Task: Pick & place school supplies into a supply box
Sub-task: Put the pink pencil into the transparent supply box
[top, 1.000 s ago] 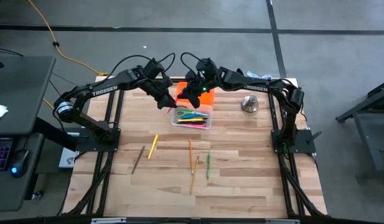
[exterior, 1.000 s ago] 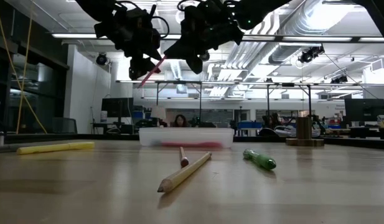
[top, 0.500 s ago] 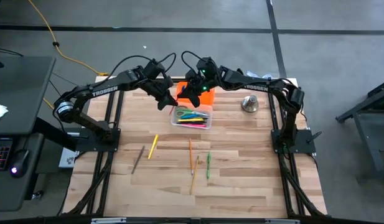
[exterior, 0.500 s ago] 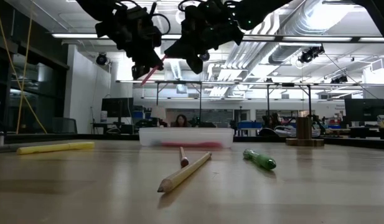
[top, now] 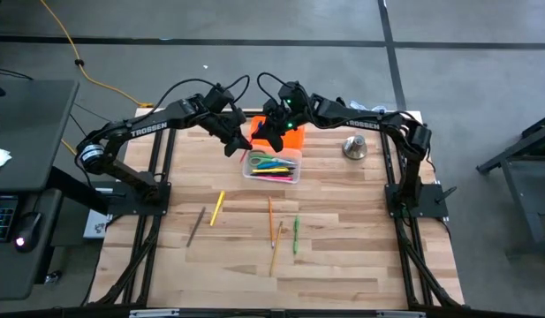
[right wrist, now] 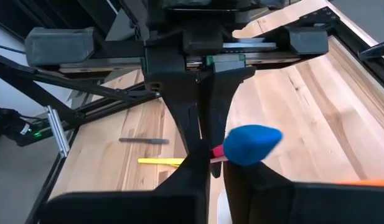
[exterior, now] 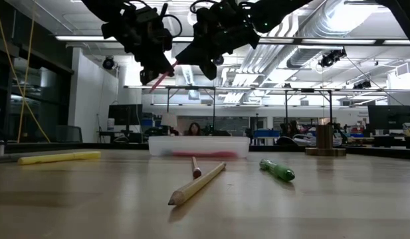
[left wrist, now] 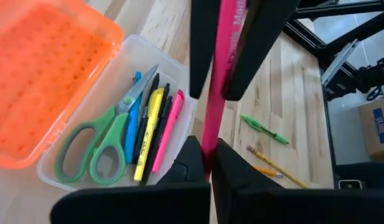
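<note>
A pink pen [left wrist: 218, 93] with a blue end [right wrist: 251, 144] hangs slanted in the air over the supply box [top: 272, 168]. The box is clear, with its orange lid [left wrist: 48, 74] open. My left gripper [left wrist: 209, 155] and my right gripper [right wrist: 213, 168] are each shut on the pen, one at each end. They face each other above the box's far left part [top: 250, 141]. In the box lie green-handled scissors [left wrist: 92, 149] and blue, yellow, dark and pink pens [left wrist: 148, 134]. My left gripper pinches the pink pen's lower end [left wrist: 209, 140] between its two fingertips. It comes from the table's left, slanting down, and the pen runs on beyond the fingers. My right gripper pinches the pen next to its blue end [right wrist: 218, 153] between its two fingers [left wrist: 201, 50]. It comes from the table's right. The pen is clear of box and table.
On the wood nearer the front lie a yellow marker [top: 216, 208], a dark pencil [top: 195, 226], two orange pencils [top: 274, 234] and a green pen [top: 295, 235]. A silvery bell-like object [top: 354, 147] stands to the right of the box.
In the low view my left gripper has edged a little toward my right gripper, and its fingers have drawn in on the pink pen's lower end. The pen stays slanted above the box.
</note>
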`<state>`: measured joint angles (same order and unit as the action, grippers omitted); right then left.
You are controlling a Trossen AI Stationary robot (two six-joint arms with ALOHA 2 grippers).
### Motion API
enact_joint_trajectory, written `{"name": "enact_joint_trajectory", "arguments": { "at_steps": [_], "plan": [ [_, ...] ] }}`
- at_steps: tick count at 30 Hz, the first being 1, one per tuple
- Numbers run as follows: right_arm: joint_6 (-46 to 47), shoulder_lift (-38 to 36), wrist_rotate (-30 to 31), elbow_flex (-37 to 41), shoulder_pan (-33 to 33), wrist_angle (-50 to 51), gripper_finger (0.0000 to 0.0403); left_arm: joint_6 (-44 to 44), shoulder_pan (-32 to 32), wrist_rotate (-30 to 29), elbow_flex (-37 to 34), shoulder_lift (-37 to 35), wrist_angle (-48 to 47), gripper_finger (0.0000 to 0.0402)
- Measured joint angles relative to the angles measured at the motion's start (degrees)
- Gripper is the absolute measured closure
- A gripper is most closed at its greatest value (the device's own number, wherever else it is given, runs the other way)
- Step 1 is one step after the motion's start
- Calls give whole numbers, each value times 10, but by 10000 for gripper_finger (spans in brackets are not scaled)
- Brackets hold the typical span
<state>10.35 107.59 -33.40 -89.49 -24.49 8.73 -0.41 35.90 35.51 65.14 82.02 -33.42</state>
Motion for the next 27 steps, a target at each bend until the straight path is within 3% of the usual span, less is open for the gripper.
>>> {"name": "enact_joint_trajectory", "arguments": {
  "at_steps": [11,18,22,27],
  "plan": [
    [-7,0,-63,0,-18,62,305,6,2,-40,0,1,-55,378],
    [-73,-5,-101,0,-26,116,285,22,1,-42,0,1,-101,378],
    [-151,-23,-84,0,-20,164,285,34,1,-52,0,1,-139,378],
    [-270,-60,19,0,4,197,286,33,-3,-48,-1,1,-152,378]
  ]
}}
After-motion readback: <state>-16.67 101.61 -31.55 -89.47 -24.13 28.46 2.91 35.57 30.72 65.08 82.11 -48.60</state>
